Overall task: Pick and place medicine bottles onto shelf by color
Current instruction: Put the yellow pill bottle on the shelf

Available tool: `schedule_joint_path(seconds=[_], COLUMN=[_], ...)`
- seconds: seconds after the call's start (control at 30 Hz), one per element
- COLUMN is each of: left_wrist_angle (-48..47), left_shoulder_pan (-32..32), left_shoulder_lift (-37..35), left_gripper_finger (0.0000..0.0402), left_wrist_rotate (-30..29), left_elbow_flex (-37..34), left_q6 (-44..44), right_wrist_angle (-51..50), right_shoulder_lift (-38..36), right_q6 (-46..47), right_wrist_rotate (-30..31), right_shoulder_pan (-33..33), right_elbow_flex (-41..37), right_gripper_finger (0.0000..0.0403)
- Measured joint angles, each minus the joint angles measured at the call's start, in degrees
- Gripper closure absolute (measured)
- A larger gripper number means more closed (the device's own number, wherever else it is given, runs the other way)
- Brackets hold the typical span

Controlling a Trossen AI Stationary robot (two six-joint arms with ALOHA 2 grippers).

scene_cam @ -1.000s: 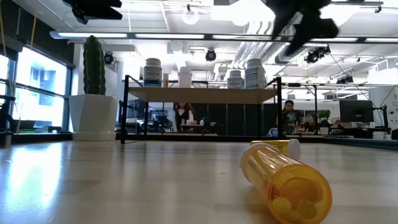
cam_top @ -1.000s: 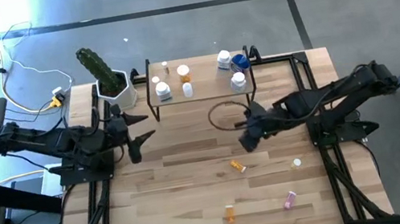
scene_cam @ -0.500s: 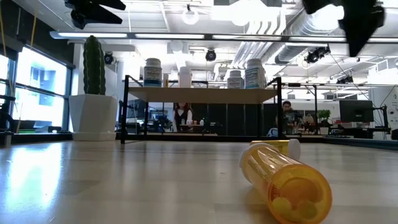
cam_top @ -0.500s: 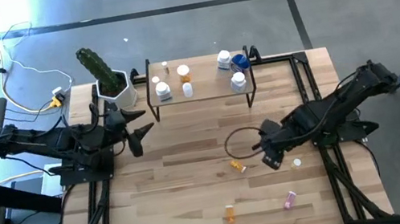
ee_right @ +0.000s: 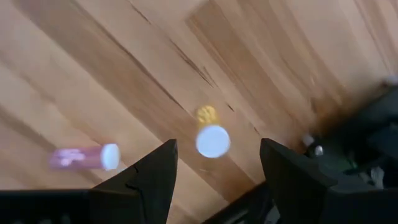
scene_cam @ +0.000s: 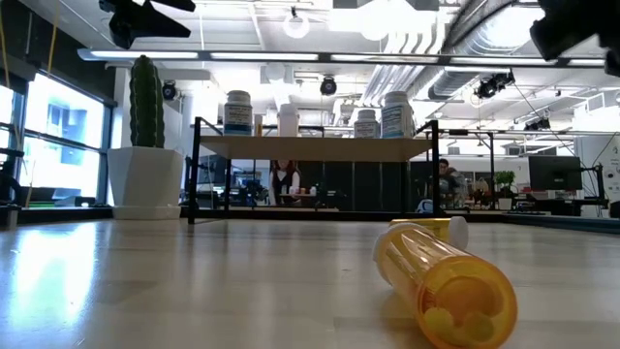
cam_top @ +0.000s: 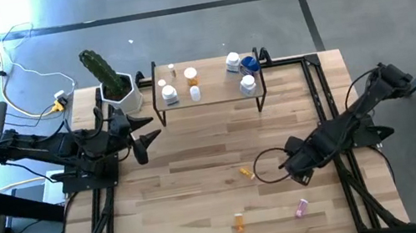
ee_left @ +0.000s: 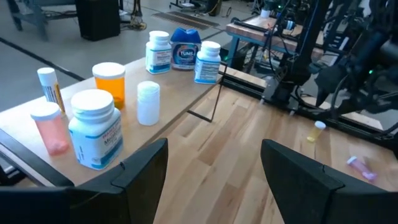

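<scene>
Light-wood shelf (cam_top: 208,91) on thin black legs at the far side of the bench (cam_top: 203,185) already carries several white-capped medicine bottles (ee_left: 93,127), while orange (cam_top: 246,173) and pink (cam_top: 300,208) ones are left lying on the near half. The right gripper (cam_top: 298,176) is held above a small white-capped bottle (ee_right: 212,139), fingers spread and empty, seemingly lined up for a pick. The left gripper (cam_top: 140,149) is parked near the shelf's left end, fingers apart, holding nothing.

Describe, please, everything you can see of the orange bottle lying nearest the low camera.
The orange bottle is translucent amber plastic, lying on its side on the wooden table, its base toward the camera with yellowish pills visible inside. Its white cap points away toward the shelf. Only the table touches it.
</scene>
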Motion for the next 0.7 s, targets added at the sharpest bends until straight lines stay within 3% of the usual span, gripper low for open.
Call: schedule_joint_path(seconds=[0.37, 0.7], left_wrist_angle=[0.0, 0.0], left_shoulder_pan=[0.0, 0.0], left_shoulder_lift=[0.0, 0.1], left_gripper_finger=[0.0154, 0.0154], left_wrist_rotate=[0.0, -0.2], left_elbow_flex=[0.0, 0.0], left_q6=[-1.3, -1.5], right_wrist_angle=[5.6, 8.8], right_shoulder_lift=[0.0, 0.0], right_q6=[10.2, 11.7], right_wrist_rotate=[-1.1, -2.6], right_shoulder_pan=[2.3, 2.6], right_elbow_flex=[-7.7, -9.2], right_gripper_finger=[0.0183, 0.0183])
